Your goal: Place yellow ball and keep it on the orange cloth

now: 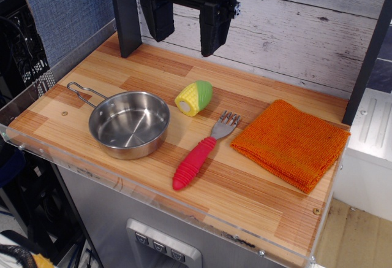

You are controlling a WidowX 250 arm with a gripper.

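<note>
The yellow ball is a stubby toy corn cob with yellow kernels and a green end. It lies on its side on the wooden table, near the middle. The orange cloth is a folded knitted towel lying flat at the table's right end, apart from the corn. My gripper hangs high over the middle of the table, roughly above the corn. Its two black fingers are spread wide with nothing between them.
A steel pan with a wire handle sits to the left of the corn. A fork with a red handle lies between the corn and the cloth. A dark post stands at the back left. A clear rim edges the table's front.
</note>
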